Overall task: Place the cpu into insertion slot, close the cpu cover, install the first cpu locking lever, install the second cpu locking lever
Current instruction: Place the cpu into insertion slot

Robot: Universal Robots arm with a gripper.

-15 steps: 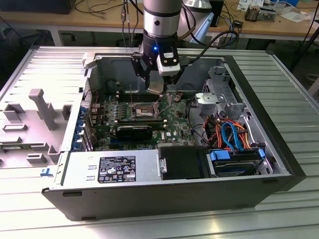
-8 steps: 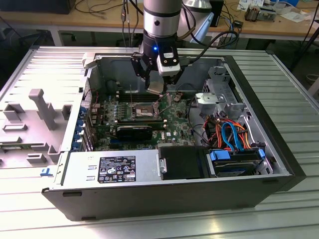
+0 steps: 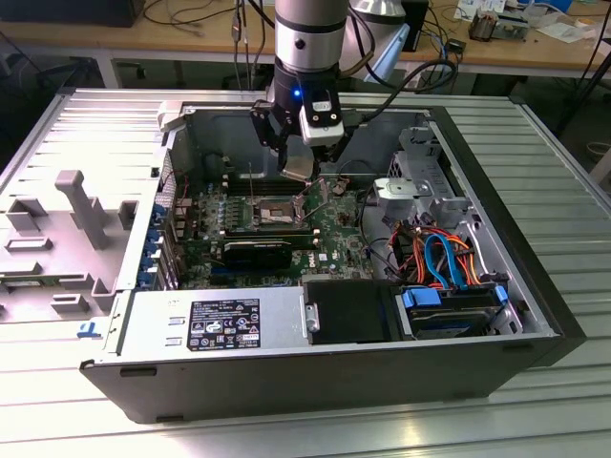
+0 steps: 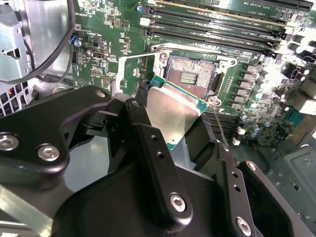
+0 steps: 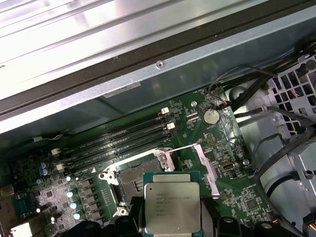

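Now, with the gripper (image 4: 172,123) clamping its fingers on the cpu (image 5: 172,202), which hangs just above the open slot (image 4: 192,74), any skew on lowering could seat it crooked and bend the pins.

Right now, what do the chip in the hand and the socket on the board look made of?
The chip: dull grey metal lid, faintly reflective, over a thin green board edge. The socket: dark bed, probably plastic, with a bright bare-metal rim that glints.
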